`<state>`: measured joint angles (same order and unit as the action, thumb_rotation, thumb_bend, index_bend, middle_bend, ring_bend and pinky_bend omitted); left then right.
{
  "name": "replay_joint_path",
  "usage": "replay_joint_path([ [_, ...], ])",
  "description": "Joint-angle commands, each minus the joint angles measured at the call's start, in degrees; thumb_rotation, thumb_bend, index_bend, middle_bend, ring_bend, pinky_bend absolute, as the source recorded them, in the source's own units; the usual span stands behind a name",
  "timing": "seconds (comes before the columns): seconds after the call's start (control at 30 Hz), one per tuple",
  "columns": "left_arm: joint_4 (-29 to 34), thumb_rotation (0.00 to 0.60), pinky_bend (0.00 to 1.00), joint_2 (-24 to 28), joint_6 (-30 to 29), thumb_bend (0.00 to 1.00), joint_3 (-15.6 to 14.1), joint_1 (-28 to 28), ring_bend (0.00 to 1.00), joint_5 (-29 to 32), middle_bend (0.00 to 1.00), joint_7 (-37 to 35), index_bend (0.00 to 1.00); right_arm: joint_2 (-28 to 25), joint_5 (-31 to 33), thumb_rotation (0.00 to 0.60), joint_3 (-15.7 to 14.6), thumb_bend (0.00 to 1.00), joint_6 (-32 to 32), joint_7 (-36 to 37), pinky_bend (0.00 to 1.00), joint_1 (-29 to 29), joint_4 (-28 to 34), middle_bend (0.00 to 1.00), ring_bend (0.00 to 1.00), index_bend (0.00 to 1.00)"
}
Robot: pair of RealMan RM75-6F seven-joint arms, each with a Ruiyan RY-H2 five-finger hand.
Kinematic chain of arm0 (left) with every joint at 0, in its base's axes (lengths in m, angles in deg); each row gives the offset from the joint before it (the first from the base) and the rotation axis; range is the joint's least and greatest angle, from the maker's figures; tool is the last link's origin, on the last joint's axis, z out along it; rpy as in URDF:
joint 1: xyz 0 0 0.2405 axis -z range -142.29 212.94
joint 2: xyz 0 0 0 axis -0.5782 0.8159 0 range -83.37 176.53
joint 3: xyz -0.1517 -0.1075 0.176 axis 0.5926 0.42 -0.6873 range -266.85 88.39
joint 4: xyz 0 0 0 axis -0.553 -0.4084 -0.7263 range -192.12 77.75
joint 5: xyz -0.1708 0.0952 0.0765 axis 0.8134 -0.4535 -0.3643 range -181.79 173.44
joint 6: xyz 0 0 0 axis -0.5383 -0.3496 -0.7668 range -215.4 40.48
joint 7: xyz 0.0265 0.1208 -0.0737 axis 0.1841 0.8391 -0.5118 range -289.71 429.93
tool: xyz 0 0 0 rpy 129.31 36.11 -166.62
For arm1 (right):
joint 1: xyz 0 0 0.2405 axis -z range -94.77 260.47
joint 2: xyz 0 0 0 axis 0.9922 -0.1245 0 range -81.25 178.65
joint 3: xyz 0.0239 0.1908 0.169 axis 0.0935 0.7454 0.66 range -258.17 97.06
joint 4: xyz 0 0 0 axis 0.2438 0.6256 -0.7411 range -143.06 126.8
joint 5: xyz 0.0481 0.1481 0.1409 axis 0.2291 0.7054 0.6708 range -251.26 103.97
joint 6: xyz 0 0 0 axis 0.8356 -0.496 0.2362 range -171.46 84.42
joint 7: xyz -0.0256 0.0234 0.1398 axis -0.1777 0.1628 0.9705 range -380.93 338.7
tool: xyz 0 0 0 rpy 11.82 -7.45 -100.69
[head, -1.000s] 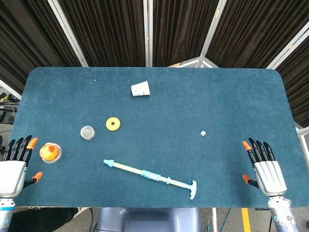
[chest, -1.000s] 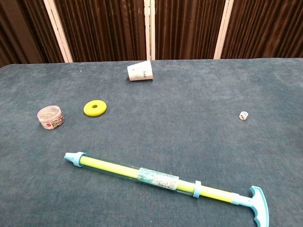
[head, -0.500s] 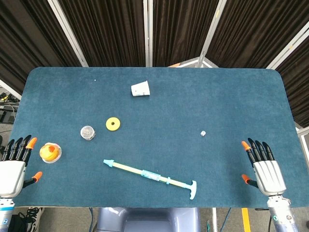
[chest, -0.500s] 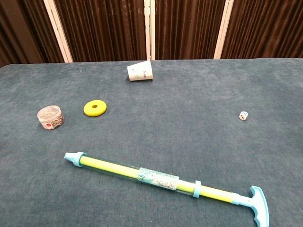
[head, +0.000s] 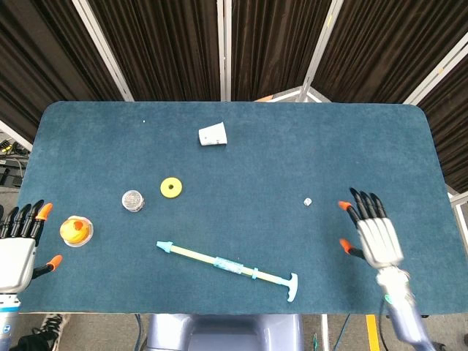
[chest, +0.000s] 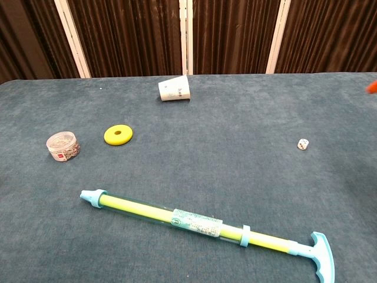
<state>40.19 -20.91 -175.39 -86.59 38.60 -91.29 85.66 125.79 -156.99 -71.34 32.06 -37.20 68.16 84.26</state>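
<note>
My right hand [head: 371, 232] hovers open over the table's right side, fingers spread, empty, a short way right of a small white die [head: 308, 201] [chest: 303, 144]. Only an orange fingertip [chest: 371, 88] of it shows at the chest view's right edge. My left hand [head: 18, 245] is open at the front left corner, fingers apart, holding nothing, just left of an orange-and-yellow toy in a clear cup [head: 76, 230]. A long teal-and-yellow pump syringe [head: 228, 267] [chest: 206, 227] lies diagonally along the front middle.
A white paper cup [head: 212, 135] [chest: 174, 89] lies on its side toward the back. A yellow ring [head: 171, 188] [chest: 118, 134] and a small clear jar of clips [head: 132, 200] [chest: 63, 146] sit left of centre. The blue table [head: 292, 146] is backed by dark curtains.
My right hand has moved forward and leftward over the table, toward the die. My left hand has stayed almost in place. The objects have not moved.
</note>
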Motion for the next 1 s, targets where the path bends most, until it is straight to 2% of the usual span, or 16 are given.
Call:
replay_joint_path([
  [0.03,-0.5,0.600,0.00,0.1,0.7,0.04,0.5,0.3,0.00,1.1,0.00,-0.8,0.00,6.3,7.9,0.600,4.8,0.13,-6.2,-5.0,0.00,-5.7,-2.0,0.00,0.00,0.26],
  [0.27,-2.1,0.600,0.00,-0.1,2.2,0.05,1.5,1.0,0.00,3.6,0.00,-1.4,0.00,15.7,19.5,0.600,9.8,0.19,-12.6,-10.3,0.00,-12.9,-9.3,0.00,0.00,0.30],
  [0.53,-2.3,0.600,0.00,0.0,2.6,0.04,1.9,1.4,0.00,4.2,0.00,-2.0,0.00,22.2,27.3,0.600,12.2,0.22,-17.1,-12.6,0.00,-18.3,-18.4,0.00,0.00,0.29],
  [0.67,-2.2,0.600,0.00,0.1,2.5,0.04,1.7,1.5,0.00,3.9,0.00,-2.3,0.00,24.4,30.0,0.600,12.8,0.22,-18.3,-12.4,0.00,-20.1,-22.6,0.00,0.00,0.28],
  [0.83,-2.1,0.600,0.00,0.2,2.6,0.04,1.6,1.6,0.00,3.9,0.00,-2.4,0.00,25.9,31.1,0.600,12.6,0.21,-18.4,-11.3,0.00,-21.2,-25.8,0.01,0.00,0.36],
  [1.0,-1.8,0.600,0.00,0.3,2.2,0.04,1.5,1.7,0.00,3.4,0.00,-2.5,0.00,26.6,31.3,0.600,12.2,0.22,-18.2,-10.1,0.00,-21.7,-28.3,0.03,0.00,0.40],
])
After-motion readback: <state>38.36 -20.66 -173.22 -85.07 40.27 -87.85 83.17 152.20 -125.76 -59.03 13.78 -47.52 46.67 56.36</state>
